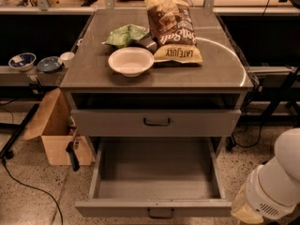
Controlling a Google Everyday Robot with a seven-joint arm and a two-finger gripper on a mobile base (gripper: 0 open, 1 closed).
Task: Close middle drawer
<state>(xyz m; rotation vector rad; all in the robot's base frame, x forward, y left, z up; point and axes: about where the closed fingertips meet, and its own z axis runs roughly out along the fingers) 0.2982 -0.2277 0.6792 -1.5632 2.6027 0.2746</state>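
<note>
The middle drawer (154,172) is pulled far out at the bottom of the grey cabinet. Its deep grey box is bare, and its front (117,208) with a small dark loop handle (161,213) lies at the picture's lower edge. My white arm (281,177) stands at the lower right, just beside the drawer's front right corner. Its yellowish end (243,211) runs off the bottom of the picture. My gripper itself is in view at the bottom of the frame.
The drawer above (157,122) stands slightly out, with a dark gap over it. On the cabinet top (220,69) are a white bowl (131,61), a chip bag (172,27) and a green bag (126,34). A cardboard box (58,132) sits on the floor at left.
</note>
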